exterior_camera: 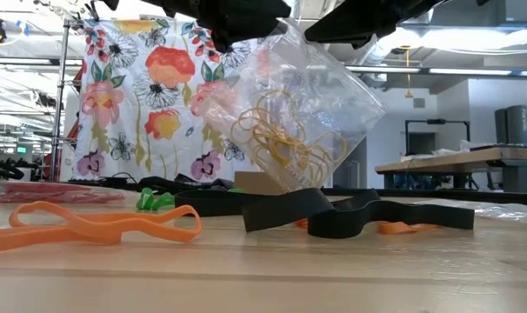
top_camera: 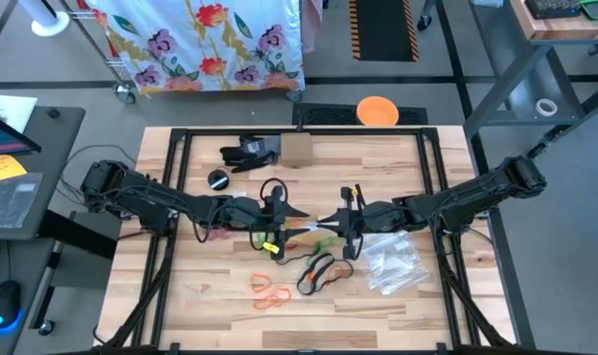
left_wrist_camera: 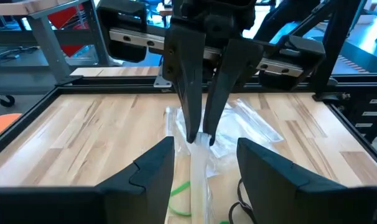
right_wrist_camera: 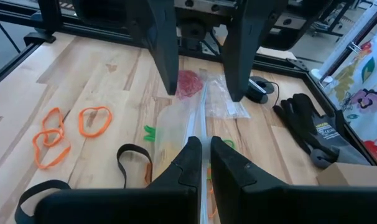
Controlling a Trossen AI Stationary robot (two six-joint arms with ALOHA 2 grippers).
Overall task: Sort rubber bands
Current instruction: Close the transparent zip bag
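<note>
While both arms are meeting near the middle of the high view, the right end effector (right_wrist_camera: 201,163) is pinching the top edge of a clear zip bag (exterior_camera: 290,113), its fingers nearly together on the plastic. Facing it, the left end effector (left_wrist_camera: 204,163) is standing with its fingers spread wide on either side of the bag's edge, not gripping it. Yellow rubber bands (exterior_camera: 281,143) are sitting bunched inside the bag, hanging at centre in the low view. Orange rubber bands (top_camera: 269,292) are lying on the table (top_camera: 181,296) at lower centre of the high view, with black bands (top_camera: 319,271) just to their right. More clear bags (top_camera: 393,261) are lying farther right. Black gloves (top_camera: 248,152) are resting at the table's upper edge.
</note>
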